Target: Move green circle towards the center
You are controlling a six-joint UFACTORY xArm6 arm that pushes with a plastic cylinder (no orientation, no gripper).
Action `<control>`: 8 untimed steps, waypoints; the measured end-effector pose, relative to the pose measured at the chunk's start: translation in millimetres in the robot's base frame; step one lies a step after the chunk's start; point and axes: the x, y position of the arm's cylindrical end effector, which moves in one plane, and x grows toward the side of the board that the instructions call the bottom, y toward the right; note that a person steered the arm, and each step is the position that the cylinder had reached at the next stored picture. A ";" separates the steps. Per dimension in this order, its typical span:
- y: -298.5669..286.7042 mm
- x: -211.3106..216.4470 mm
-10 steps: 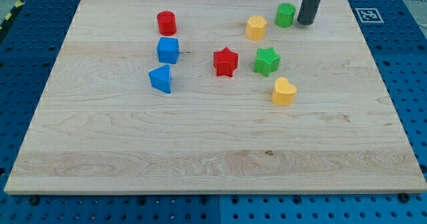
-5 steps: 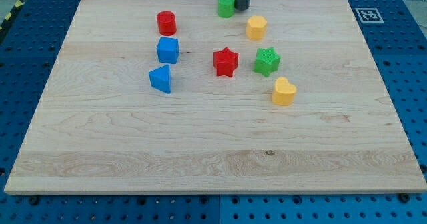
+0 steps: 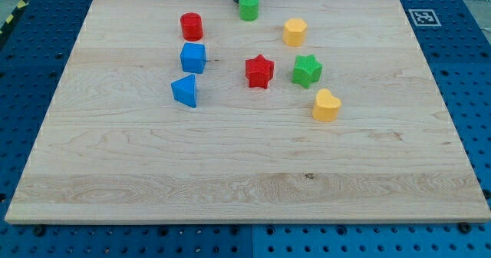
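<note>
Heads up: my tip (image 3: 238, 1) has no fingers, just a bare rod touching the green circle (image 3: 248, 7) from its upper left. Push off-center and the green circle slips sideways, or rolls down into the red star (image 3: 259, 71) below.

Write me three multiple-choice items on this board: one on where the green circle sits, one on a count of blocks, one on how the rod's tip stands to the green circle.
1. Where is the green circle?
A. at the view's top edge of the board
B. at the board's middle
C. at the view's bottom right corner

2. How many red blocks are there?
A. one
B. two
C. four

3. Where is my tip?
A. far off by the yellow heart
B. close against the green circle's upper left side
C. out of sight

Key: 1 A, the circle lies by the top edge, above the red star. 2 B, the red cylinder and the red star. 3 B, the dark rod's end shows right beside the circle; actual contact cannot be told.
</note>
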 end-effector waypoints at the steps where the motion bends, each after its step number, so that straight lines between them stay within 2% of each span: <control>1: 18.7 -3.2; 3: 26.0 -4.0; 8: 3.8 63.3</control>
